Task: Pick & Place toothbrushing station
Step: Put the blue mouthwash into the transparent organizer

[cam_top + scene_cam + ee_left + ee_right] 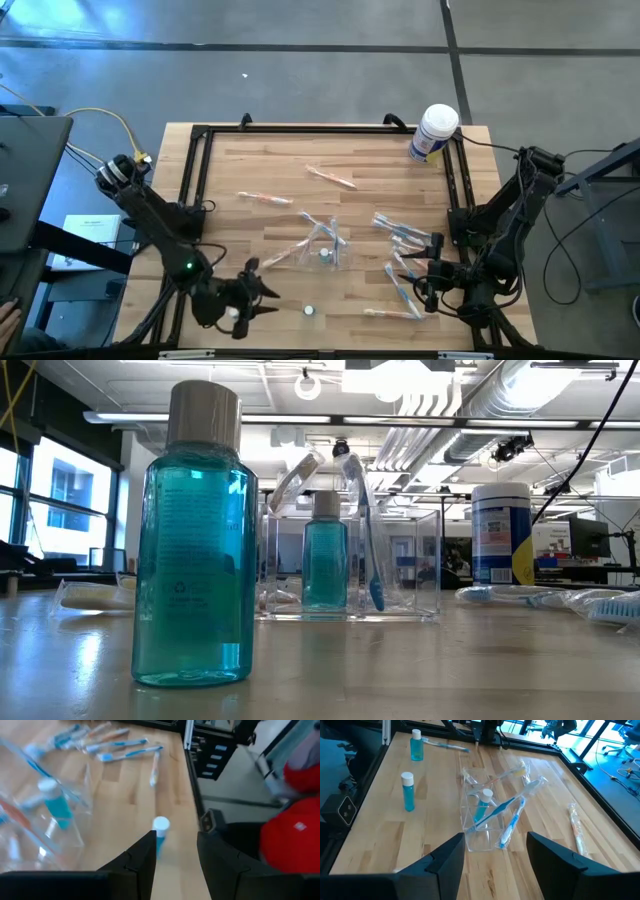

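Observation:
The toothbrushing station [325, 245] is a clear plastic holder standing on its base in the middle of the wooden table. It holds a small teal bottle [325, 550] and toothbrushes [500, 810] that lean out over its rim. My left gripper [265, 295] is open and empty near the table's near edge, left of the holder. A small teal bottle [160, 832] stands just ahead of its fingers. My right gripper [415, 280] is open and empty, right of the holder [487, 815], pointing toward it.
A white tub with a blue label [435, 132] stands at the far right corner. Wrapped toothbrushes lie scattered: far [330, 177], left [265, 198], right [400, 235] and near right [395, 312]. Two loose teal bottles [407, 791] [416, 745] stand near the near edge. A black frame [195, 170] borders the table.

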Tool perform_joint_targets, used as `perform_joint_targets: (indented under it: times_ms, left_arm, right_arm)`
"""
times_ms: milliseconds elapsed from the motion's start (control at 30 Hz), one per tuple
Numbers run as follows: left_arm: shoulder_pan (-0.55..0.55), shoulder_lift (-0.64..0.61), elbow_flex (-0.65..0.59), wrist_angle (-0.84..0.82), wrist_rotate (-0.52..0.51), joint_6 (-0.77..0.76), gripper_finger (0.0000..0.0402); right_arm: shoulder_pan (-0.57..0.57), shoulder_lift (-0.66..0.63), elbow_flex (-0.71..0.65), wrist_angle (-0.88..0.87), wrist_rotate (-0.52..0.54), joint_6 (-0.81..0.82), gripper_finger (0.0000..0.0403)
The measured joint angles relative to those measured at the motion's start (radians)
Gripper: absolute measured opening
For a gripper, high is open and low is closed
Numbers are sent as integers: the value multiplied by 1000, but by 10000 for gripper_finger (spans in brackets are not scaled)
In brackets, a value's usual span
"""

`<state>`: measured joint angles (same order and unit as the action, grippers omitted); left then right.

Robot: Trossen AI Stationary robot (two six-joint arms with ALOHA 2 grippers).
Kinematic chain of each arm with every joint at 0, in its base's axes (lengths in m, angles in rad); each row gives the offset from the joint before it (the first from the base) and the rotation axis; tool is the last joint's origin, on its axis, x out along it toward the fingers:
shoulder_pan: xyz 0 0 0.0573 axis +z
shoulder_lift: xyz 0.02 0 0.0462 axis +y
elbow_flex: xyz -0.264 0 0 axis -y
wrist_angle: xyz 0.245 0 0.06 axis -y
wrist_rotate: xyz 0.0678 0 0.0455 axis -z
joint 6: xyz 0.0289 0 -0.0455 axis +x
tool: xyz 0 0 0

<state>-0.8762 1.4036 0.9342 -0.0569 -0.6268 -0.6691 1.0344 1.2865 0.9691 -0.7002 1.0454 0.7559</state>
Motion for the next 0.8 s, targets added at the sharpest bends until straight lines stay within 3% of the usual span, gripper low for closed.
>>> perform_joint_targets:
  times_ms: [233, 567, 700, 800]
  left_arm:
    - [-41, 0, 11, -48, -41, -35, 129]
    - [-15, 6, 163, -134, -53, 145, 109]
    - [6, 89, 254, -194, -16, 149, 103]
    - [20, 187, 390, -316, 12, 165, 102]
  right_arm:
    - [0, 0, 0, 0, 0, 0, 205]
    - [0, 0, 0, 0, 0, 0, 205]
    - [0, 0, 0, 0, -5, 0, 205]
    - [0, 0, 0, 0, -5, 0, 205]
